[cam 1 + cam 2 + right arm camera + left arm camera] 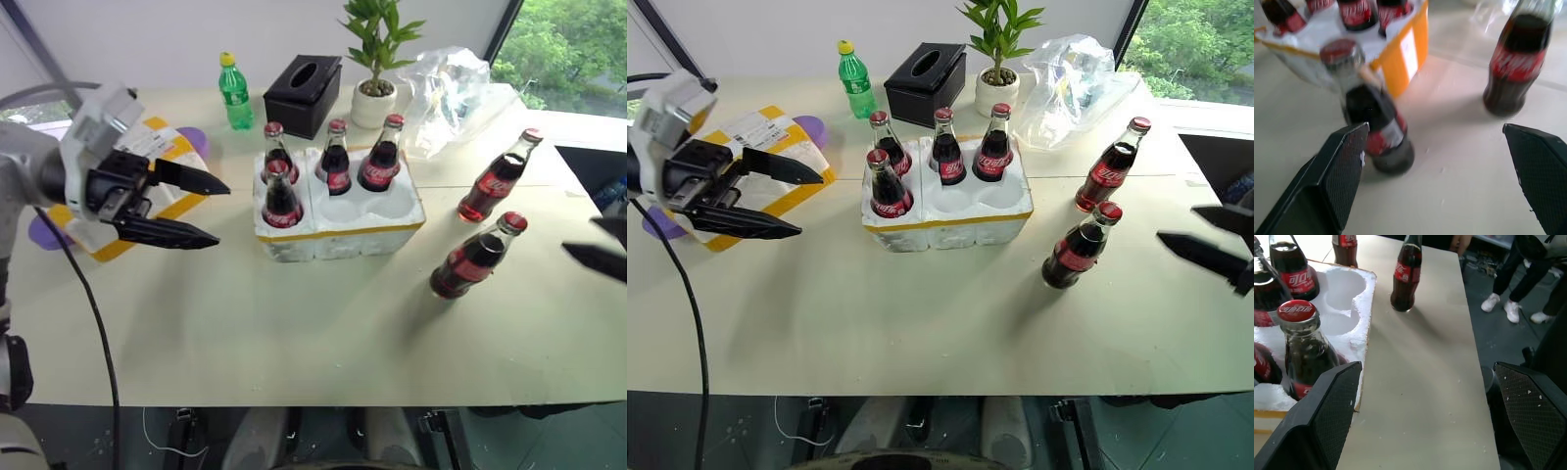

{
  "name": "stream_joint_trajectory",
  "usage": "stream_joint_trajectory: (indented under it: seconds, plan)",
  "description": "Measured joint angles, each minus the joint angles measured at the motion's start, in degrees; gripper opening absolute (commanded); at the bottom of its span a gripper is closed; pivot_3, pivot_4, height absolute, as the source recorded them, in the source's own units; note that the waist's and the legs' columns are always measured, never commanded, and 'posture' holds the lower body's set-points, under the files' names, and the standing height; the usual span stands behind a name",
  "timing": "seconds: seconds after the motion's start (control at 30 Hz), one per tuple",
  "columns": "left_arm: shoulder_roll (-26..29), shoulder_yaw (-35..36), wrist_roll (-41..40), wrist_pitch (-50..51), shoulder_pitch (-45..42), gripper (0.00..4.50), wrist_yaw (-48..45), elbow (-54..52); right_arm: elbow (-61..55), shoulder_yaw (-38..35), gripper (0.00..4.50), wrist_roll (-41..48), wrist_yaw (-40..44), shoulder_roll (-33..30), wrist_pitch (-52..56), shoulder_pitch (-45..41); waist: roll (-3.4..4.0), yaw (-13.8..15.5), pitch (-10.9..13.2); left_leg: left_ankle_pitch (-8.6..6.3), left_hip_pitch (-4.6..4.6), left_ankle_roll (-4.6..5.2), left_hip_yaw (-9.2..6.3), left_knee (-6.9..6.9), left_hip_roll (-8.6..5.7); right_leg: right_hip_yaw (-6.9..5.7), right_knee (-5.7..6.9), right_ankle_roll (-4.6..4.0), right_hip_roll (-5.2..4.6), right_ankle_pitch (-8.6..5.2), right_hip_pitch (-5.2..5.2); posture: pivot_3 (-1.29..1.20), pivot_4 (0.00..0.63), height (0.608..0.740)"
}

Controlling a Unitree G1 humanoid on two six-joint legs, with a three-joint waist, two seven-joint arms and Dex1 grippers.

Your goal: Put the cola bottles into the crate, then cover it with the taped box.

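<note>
So far: four small red-capped glass cola bottles seated in low white styrofoam crate; two wells vacant, two bottles standing toward tabletop's right edge; yellow-taped styrofoam box unplaced near left edge; left gripper and right gripper both spread, empty.

Chinese "可口" reads on a cola bottle label.

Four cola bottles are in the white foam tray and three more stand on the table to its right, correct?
Not quite. Four small glass cola bottles sit in the low white styrofoam six-well tray, but two, not three, stand on the table to its right, as the right eye view shows.
</note>
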Motion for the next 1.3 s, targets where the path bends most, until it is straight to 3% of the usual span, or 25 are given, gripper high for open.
stream_joint_trajectory:
  seconds: [0.17,0.33,0.53,0.9,1.0,1.07,1.3]
  plan:
    - [0.0,-1.9,-1.1,-1.0,0.2,4.48,0.0,-1.5,-9.2,0.9,4.5,3.5,-5.8,7.0,0.9,2.9,-0.02,-0.2,0.0,0.0,0.04,0.0,0.0,0.0,0.02,0.02,-0.02,0.0,0.01,0.0,0.01,0.0,0.15,0.732]
    - [0.0,-2.0,-1.2,-2.2,1.7,4.48,0.0,-2.4,-11.7,7.3,4.5,4.6,-11.7,11.7,0.4,1.6,-0.04,0.0,0.0,0.0,0.04,0.0,0.0,-0.01,0.0,0.02,-0.03,-0.01,-0.01,0.0,0.02,0.0,0.15,0.732]
    - [-0.2,-2.0,-1.3,-2.2,2.0,4.48,0.1,-3.8,-7.0,15.5,4.5,3.2,-15.4,12.4,-3.2,-5.1,-0.07,0.0,0.0,0.01,0.06,0.0,-0.01,0.0,0.0,0.01,-0.04,-0.02,0.01,-0.01,0.04,0.0,0.15,0.732]
    - [-0.4,-1.9,-1.3,-2.1,2.8,4.48,1.0,-5.0,0.9,25.3,4.5,-0.1,-16.9,13.3,-8.2,-9.9,-0.08,-0.1,0.0,0.01,0.06,0.0,-0.01,-0.02,0.0,0.0,-0.04,-0.01,0.06,0.0,0.04,0.0,0.15,0.732]
    - [-0.4,-1.9,-1.4,-2.1,2.9,4.5,1.2,-5.5,2.7,27.2,3.78,-0.6,-17.2,14.2,-9.1,-10.7,-0.08,0.0,0.0,0.01,0.06,0.0,-0.01,-0.02,0.0,0.0,-0.03,-0.01,0.06,0.0,0.03,0.0,0.15,0.732]
    - [-0.4,-1.9,-1.4,-2.1,3.0,4.5,1.2,-5.5,2.9,27.3,2.92,-0.7,-17.4,14.4,-9.8,-11.3,-0.07,-0.1,0.0,0.01,0.06,0.0,-0.01,-0.02,0.0,0.0,-0.03,-0.01,0.07,0.0,0.03,0.0,0.15,0.732]
    - [-0.4,-1.7,-1.7,-2.1,3.9,4.5,1.8,-6.3,1.7,26.7,2.89,5.5,-16.4,12.9,-6.0,-11.3,0.0,0.0,0.0,0.01,0.04,0.0,-0.01,-0.03,0.0,0.01,-0.02,-0.01,0.05,0.0,0.0,0.0,0.15,0.732]
